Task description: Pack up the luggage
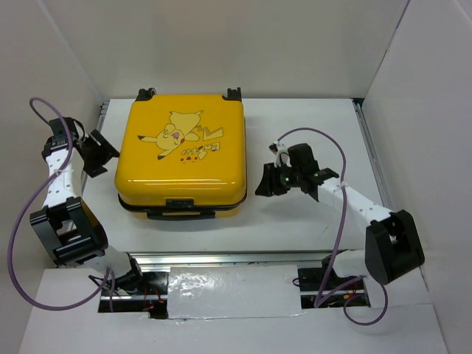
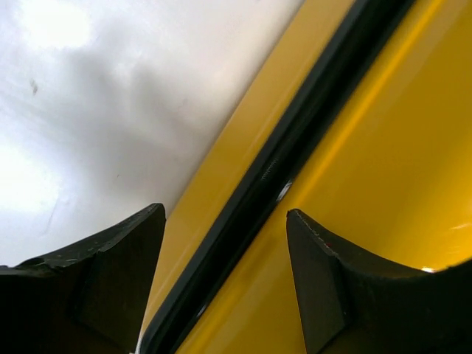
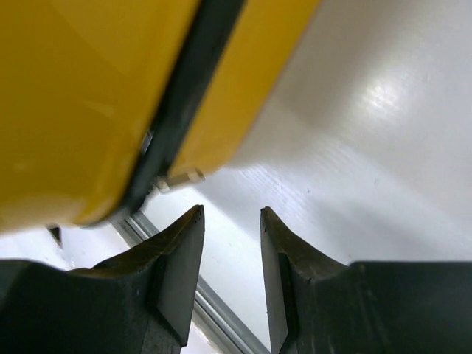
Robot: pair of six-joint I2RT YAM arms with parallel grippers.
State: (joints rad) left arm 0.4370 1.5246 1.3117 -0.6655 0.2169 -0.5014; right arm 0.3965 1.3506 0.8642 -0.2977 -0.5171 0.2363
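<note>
Luggage closed flat, contents hidden; my left tool and right tool flank it, both released, gripping nothing.

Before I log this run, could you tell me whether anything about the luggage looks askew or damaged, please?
Nothing stands out. The luggage lies closed on the table, its halves meeting evenly along the dark seam. The left end effector and right end effector are open beside it, gripping nothing.
</note>
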